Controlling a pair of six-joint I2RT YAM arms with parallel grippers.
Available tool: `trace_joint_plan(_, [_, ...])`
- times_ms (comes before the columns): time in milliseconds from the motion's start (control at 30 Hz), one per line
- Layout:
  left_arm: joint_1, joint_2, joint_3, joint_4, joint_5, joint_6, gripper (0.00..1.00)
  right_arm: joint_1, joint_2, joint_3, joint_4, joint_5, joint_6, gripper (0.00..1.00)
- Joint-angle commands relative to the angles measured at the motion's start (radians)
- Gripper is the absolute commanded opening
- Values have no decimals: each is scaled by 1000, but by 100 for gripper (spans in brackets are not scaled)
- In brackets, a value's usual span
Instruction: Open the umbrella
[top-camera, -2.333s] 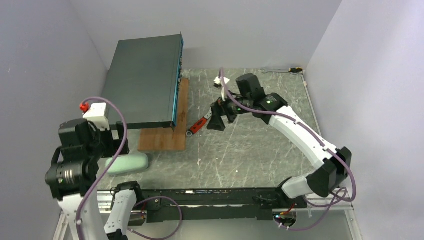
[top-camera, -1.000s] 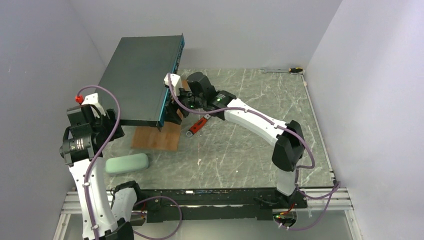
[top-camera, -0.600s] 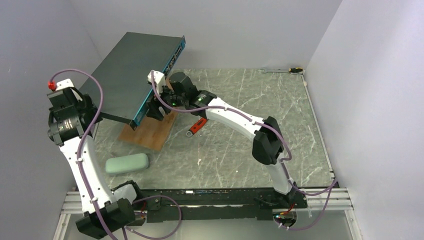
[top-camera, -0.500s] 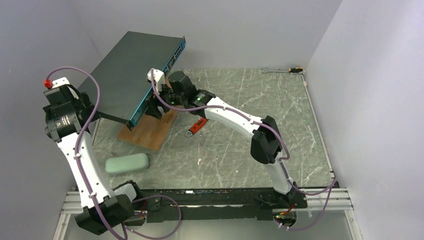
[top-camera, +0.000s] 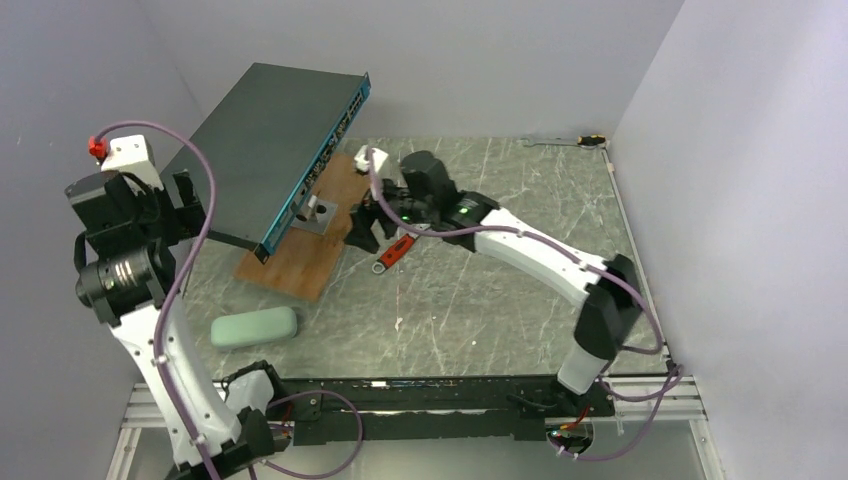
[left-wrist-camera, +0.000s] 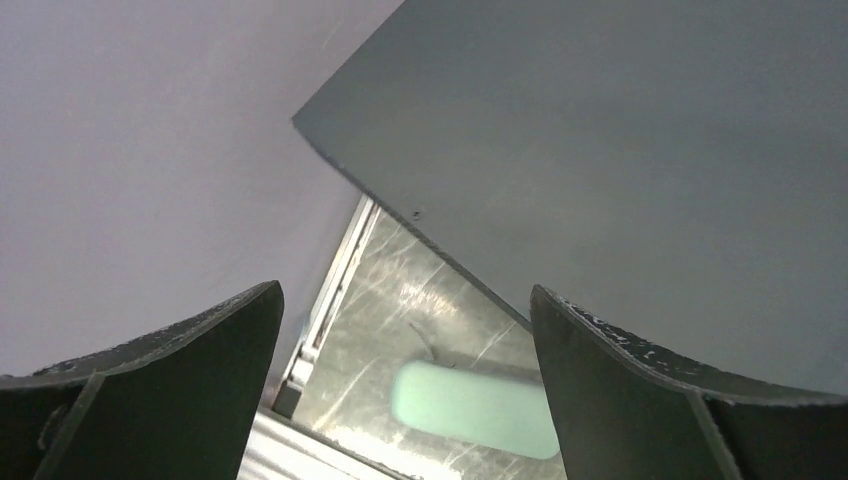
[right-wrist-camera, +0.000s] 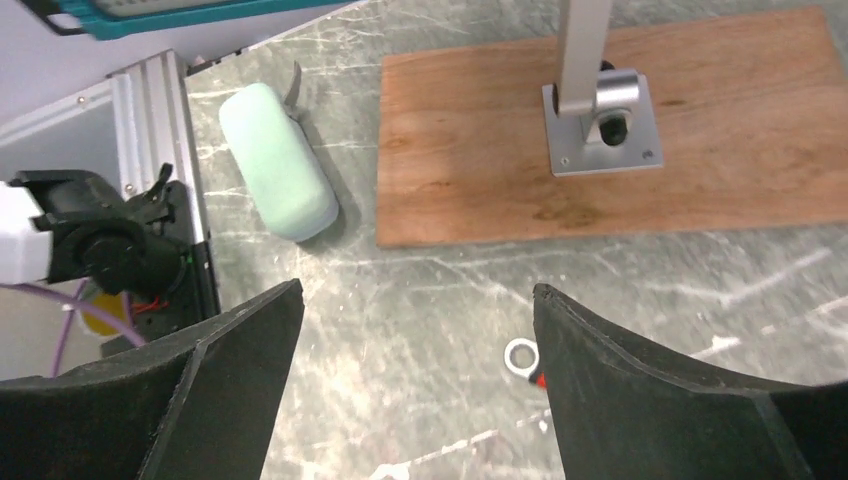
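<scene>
No umbrella shows in any view; it is out of view. My left gripper (top-camera: 186, 206) is open and empty, raised at the far left beside a tilted dark grey flat box (top-camera: 270, 140). In the left wrist view the gripper (left-wrist-camera: 405, 385) has its fingers wide apart, with the box's top face below it. My right gripper (top-camera: 364, 228) is open and empty, raised well over the table just right of a wooden board (top-camera: 300, 262). In the right wrist view the gripper (right-wrist-camera: 415, 385) has the table and a wrench's ring end in view between its fingers.
The box, with a teal front edge, leans on a metal post (right-wrist-camera: 585, 60) bolted to the board (right-wrist-camera: 480, 150). A pale mint-green case (top-camera: 254, 326) lies near the front left. A red-handled wrench (top-camera: 395, 250) lies by my right gripper. A small tool (top-camera: 570, 141) lies at the back.
The box has turned on its post. My right gripper has drawn back to the right from the box's front edge. My left arm has shifted slightly at the far left.
</scene>
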Motion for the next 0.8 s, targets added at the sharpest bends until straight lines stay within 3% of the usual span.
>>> trace_joint_plan(0, [-2, -83, 106, 35, 249, 150, 100, -75, -151, -107, -20, -51, 104, 87])
trace_joint_plan(100, [-7, -36, 224, 11, 582, 243, 100, -175, -196, -184, -41, -75, 188, 87])
trace_joint_plan(167, [-63, 31, 301, -28, 658, 290, 100, -236, -227, -236, -35, -80, 233, 87])
trace_joint_plan(300, [-516, 170, 430, -79, 358, 424, 100, -328, -255, -291, -46, -92, 291, 87])
trace_joint_plan(433, [-843, 333, 544, -136, 170, 523, 100, -378, -274, -327, -35, -74, 338, 87])
trace_joint_plan(500, [-1018, 354, 467, -87, 49, 613, 100, -401, -271, -339, -31, -50, 361, 85])
trace_joint_plan(633, [-1356, 317, 142, 50, -205, 842, 97, -460, -210, -316, -41, -1, 421, 79])
trace_joint_plan(767, [-1521, 321, -112, 106, -278, 865, 84, -475, -77, -213, -19, -28, 460, 71])
